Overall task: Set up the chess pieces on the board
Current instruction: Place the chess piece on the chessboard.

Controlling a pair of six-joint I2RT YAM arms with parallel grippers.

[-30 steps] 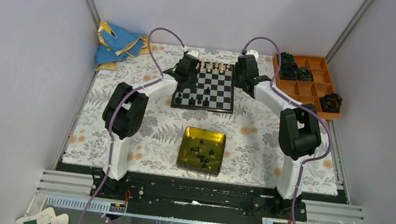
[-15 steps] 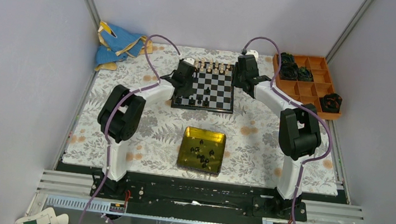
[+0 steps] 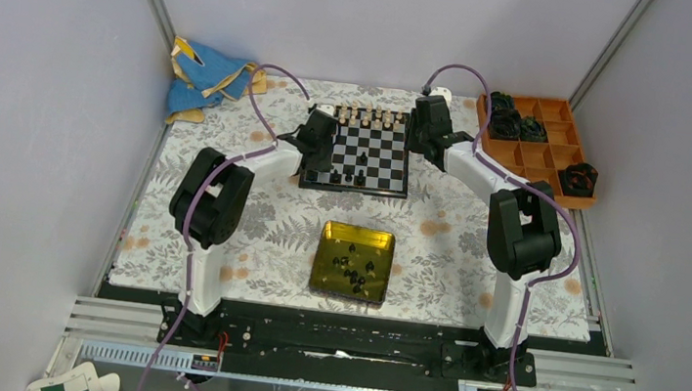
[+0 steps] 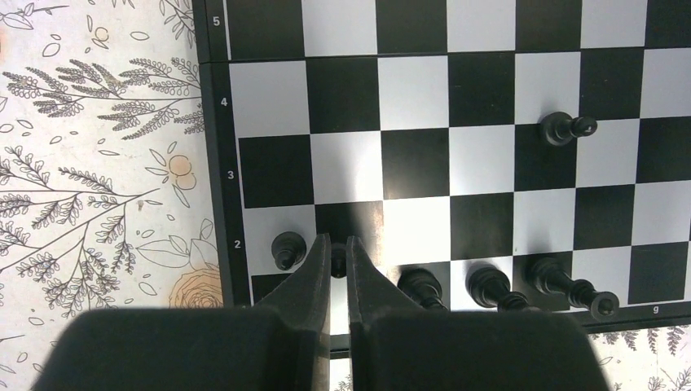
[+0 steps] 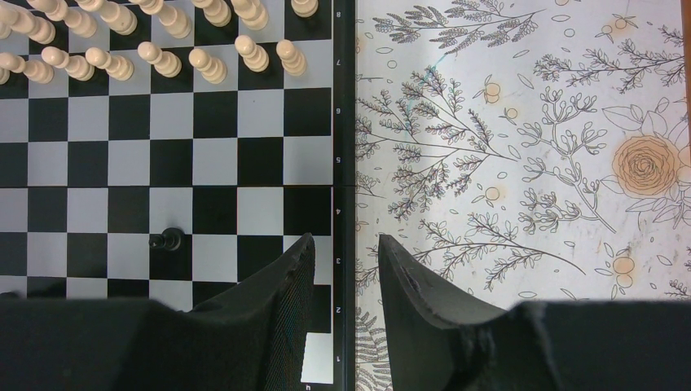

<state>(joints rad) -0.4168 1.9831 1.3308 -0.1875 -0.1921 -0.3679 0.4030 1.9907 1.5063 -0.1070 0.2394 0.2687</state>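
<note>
The board [image 3: 379, 150] lies at the far middle of the mat, with cream chess pieces [image 3: 371, 116] lined along its far side and a few black chess pieces [image 3: 349, 176] along its near rows. My left gripper [image 3: 319, 158] hangs over the board's near left corner, shut on a tiny black chess piece [image 4: 338, 261] pinched between its fingertips. A black pawn [image 4: 287, 248] stands just left of them and three black pieces [image 4: 489, 287] stand to the right. My right gripper [image 5: 342, 244] is open, straddling the board's right frame with no piece between its fingers.
A yellow tin [image 3: 321, 252] in front of the board holds several loose black pieces. An orange compartment tray [image 3: 539, 149] with dark lumps stands at the far right. A blue cloth [image 3: 200, 76] lies at the far left. One black piece [image 5: 165, 241] stands alone mid-board.
My left gripper has moved a little from around the middle of the board's left side toward me to the near rows. The right arm has not moved.
</note>
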